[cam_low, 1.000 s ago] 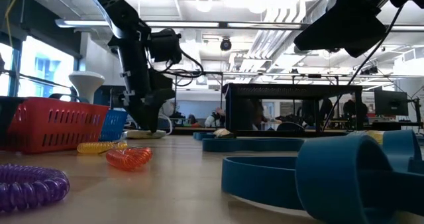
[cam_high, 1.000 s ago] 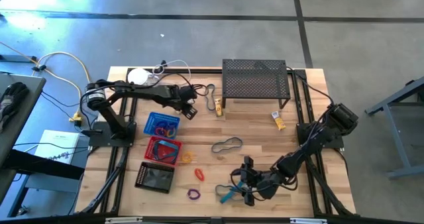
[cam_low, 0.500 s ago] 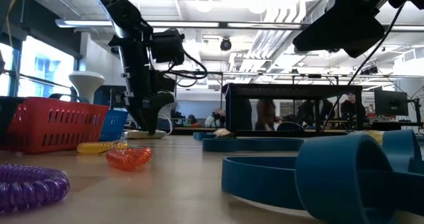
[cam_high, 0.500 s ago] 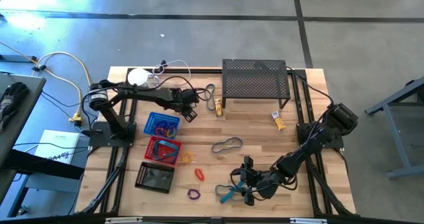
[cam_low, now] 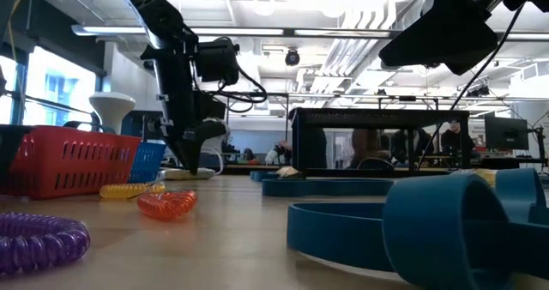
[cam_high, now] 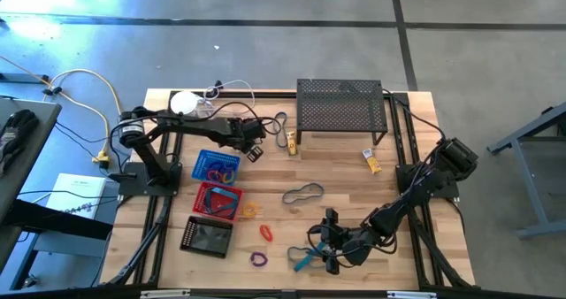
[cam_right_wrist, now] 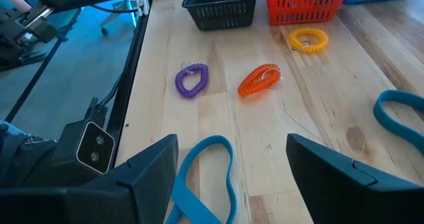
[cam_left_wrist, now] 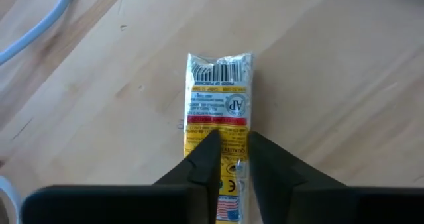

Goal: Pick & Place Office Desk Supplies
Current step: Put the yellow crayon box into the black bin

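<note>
High view: the left gripper has barely moved beside the blue basket, and still hangs there.

Low view: it is seen lowered to the tabletop.

Left wrist view: its 2 fingers have been drawn in against a yellow-and-white tube; a pick appears begun.

Right wrist view: the right gripper is held apart over a blue loop.
</note>
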